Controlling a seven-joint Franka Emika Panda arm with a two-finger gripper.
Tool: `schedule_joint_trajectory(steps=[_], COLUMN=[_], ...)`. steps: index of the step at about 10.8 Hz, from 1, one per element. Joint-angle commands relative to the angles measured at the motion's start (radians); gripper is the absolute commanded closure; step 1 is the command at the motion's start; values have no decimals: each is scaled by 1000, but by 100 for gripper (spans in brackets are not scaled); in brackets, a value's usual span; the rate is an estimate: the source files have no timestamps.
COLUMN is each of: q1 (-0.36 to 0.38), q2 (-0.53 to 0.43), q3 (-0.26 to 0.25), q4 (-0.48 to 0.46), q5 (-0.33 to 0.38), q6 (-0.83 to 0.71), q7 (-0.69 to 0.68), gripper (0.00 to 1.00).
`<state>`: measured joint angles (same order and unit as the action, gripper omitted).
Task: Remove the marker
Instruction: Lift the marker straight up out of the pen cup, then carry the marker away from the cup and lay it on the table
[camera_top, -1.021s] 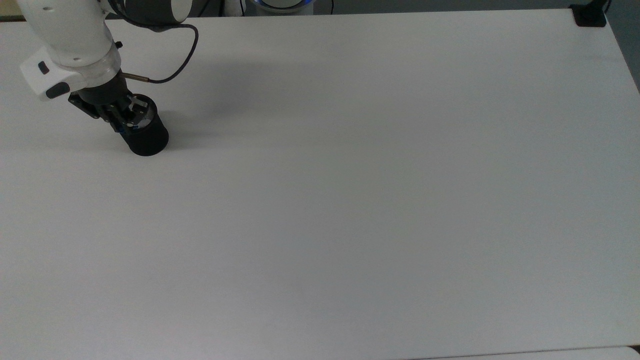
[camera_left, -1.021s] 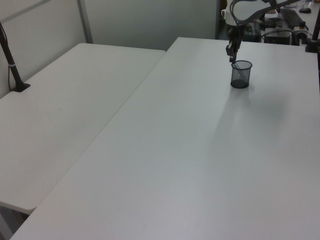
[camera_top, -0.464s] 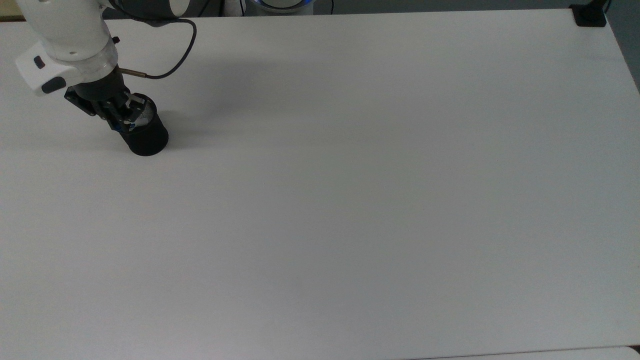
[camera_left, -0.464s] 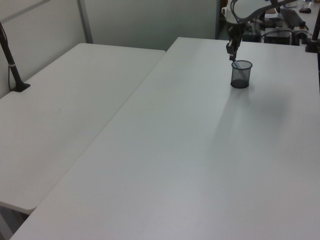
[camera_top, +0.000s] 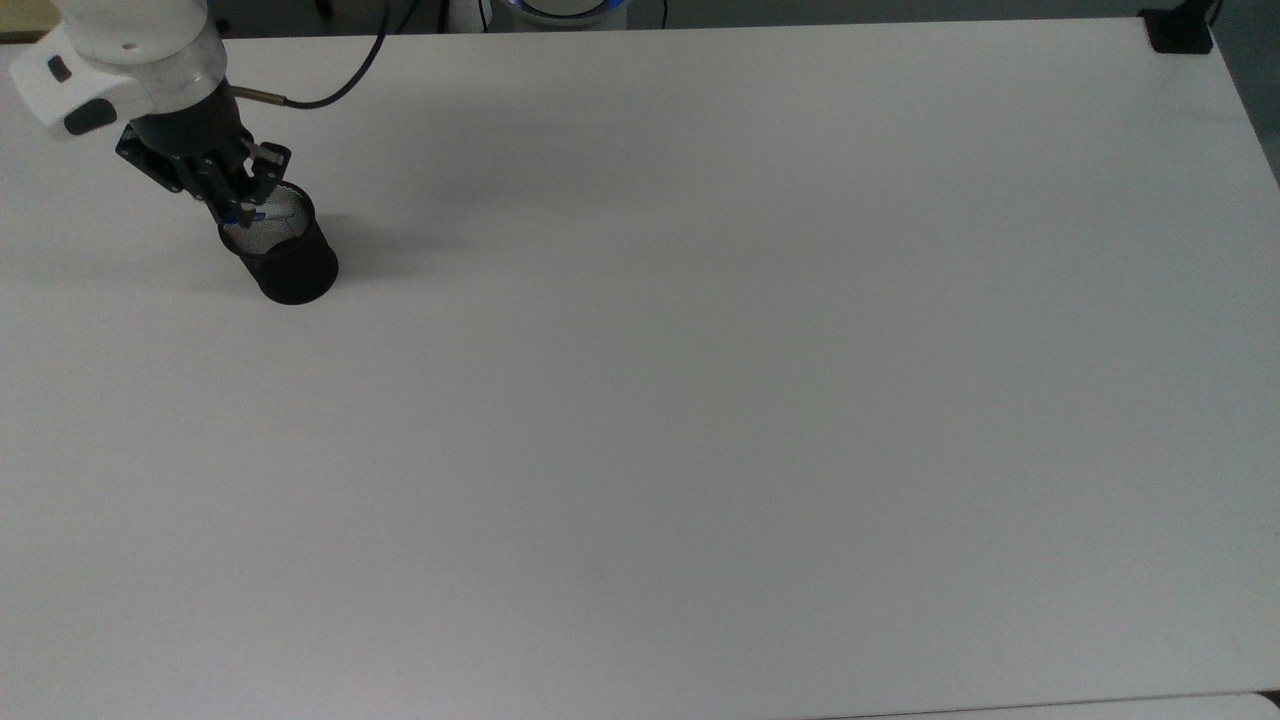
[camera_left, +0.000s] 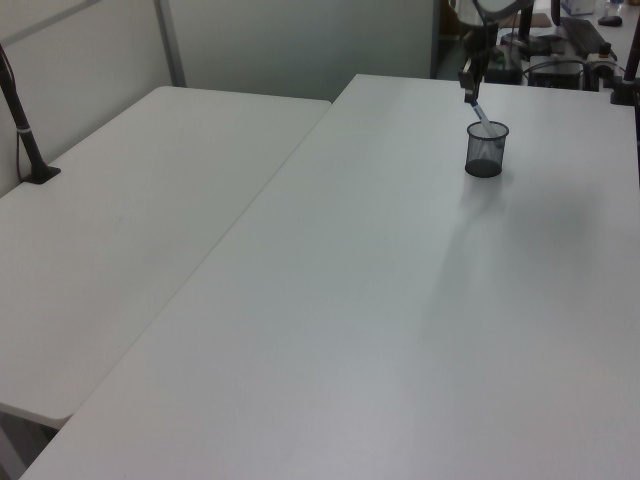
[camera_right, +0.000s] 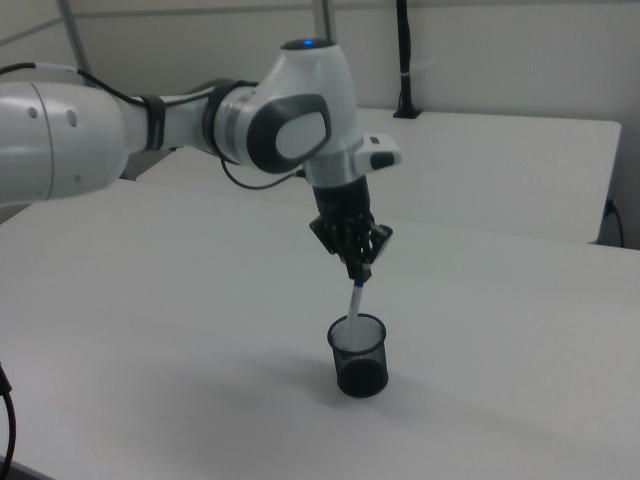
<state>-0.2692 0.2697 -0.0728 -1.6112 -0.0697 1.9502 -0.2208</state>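
Gripping the marker (camera_right: 355, 297) by its capped upper end, the gripper (camera_right: 359, 270) hangs above the black mesh cup (camera_right: 359, 356), clenched on the pen so it can be drawn upward. The white barrel slants down with its lower tip just inside the rim, so the lift looks nearly complete on the white table (camera_right: 520, 380).

Mesh cup (camera_right: 359, 356) on table (camera_right: 150, 330); marker (camera_right: 354, 298) tilted, lower end inside cup, top between fingers (camera_right: 362, 262).

black mesh cup (camera_top: 285, 252) upright near table's (camera_top: 700, 400) far-left corner in top view | second white table (camera_left: 120, 210) alongside | black clamp (camera_top: 1180, 32) on far-right corner
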Motion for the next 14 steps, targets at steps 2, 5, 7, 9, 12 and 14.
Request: schedule_joint_trajectory(steps=[2,5,7,9,12,14], q1=[42,91,187,284,436,511], q2=[-73,-110,-107,-92,-18,51], q3=[5,10,10,10,10,10], q4=[59,62,56,50,40,39], q5=[2,10,22,47,142,151], q6=[-97,-140,-169,-204,-290,-275], q7=[47,57,145,202,216,312], gripper=[91,91,91,91,91,91])
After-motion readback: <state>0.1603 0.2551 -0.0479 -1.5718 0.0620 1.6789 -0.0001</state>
